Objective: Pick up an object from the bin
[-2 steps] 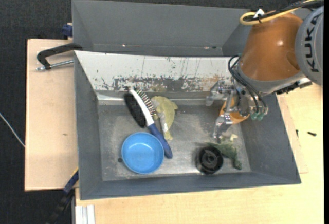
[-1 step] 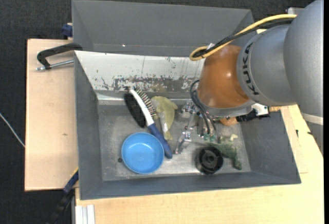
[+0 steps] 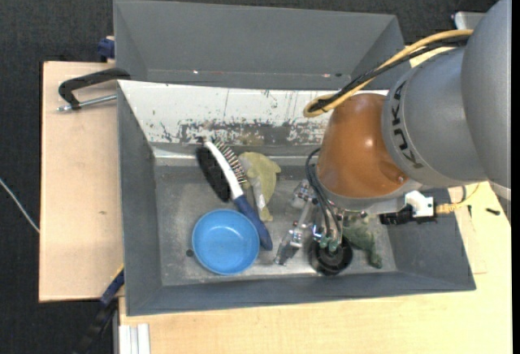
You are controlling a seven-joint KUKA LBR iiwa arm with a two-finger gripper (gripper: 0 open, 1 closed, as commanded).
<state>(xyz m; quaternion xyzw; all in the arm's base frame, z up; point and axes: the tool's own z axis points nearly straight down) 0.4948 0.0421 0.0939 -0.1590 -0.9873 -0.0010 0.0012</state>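
Observation:
My gripper point(image 3: 312, 232) hangs low over the bin's front right floor, partly hidden under the arm's orange cover. Just below it lies a black round thing point(image 3: 331, 260), and a dark green soft thing point(image 3: 365, 243) lies to its right, half covered by the arm. Left of the gripper a brush point(image 3: 231, 180) with a black head, white bristles and a blue handle lies slanted towards the front. A pale yellow-green floppy thing point(image 3: 262, 170) lies beside the brush head. I cannot make out anything held in the gripper.
A round blue bowl point(image 3: 225, 241) stands open side up at the front left, touching the brush handle's end. The arm and its cables cover the bin's right part. The bin's sloped walls close in on all sides.

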